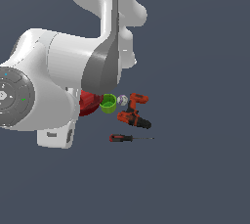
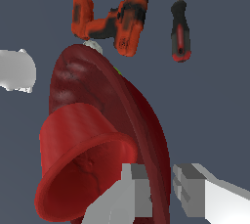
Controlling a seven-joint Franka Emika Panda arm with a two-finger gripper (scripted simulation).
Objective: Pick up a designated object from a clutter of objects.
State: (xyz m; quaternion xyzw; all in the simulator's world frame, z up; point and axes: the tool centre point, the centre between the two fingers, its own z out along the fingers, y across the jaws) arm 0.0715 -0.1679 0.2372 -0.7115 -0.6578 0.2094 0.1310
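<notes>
Pickup looks underway, not finished: the dark red bowl (image 2: 107, 115) sits tilted among the clutter, red cup (image 2: 78, 164) lying in it, and the drill (image 2: 119, 22), screwdriver (image 2: 179, 32) and green cup (image 1: 108, 103) close by. Whether it has left the surface, cannot tell. Gripper (image 2: 161, 189) straddles the bowl's rim, one finger either side, narrowly parted; contact likely but unconfirmed. Lifting clear remains.

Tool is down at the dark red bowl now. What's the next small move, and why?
Probably close the tool. In the wrist view its two fingers stand on either side of the dark red bowl's rim, with the rim in the gap, jaws apart. The red cup lies close by, so close gently before lifting.
</notes>
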